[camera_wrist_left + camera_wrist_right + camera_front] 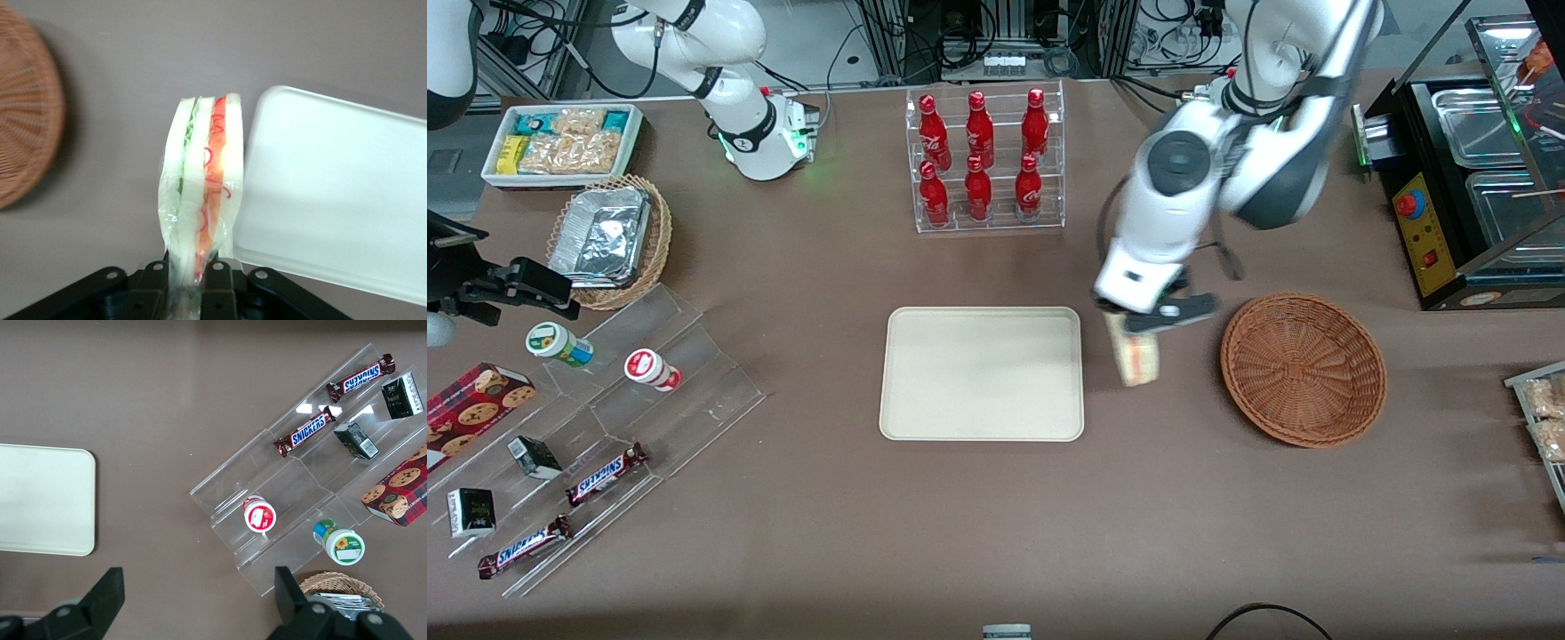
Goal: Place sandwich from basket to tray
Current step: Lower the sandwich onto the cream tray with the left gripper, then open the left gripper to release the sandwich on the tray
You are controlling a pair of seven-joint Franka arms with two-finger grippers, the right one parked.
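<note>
My left gripper (1138, 331) (190, 280) is shut on the sandwich (1136, 356) (200, 183), a wrapped wedge of white bread with pink and green filling. It hangs above the bare table between the reddish-brown wicker basket (1303, 369) (23, 147) and the cream tray (983, 373) (340, 193) (40, 500), just beside the tray's edge. The basket holds nothing.
A clear rack of red bottles (985, 160) stands farther from the camera than the tray. A black food warmer with steel pans (1467, 178) sits at the working arm's end. Acrylic steps with snacks (587, 444) and a foil-container basket (609, 240) lie toward the parked arm's end.
</note>
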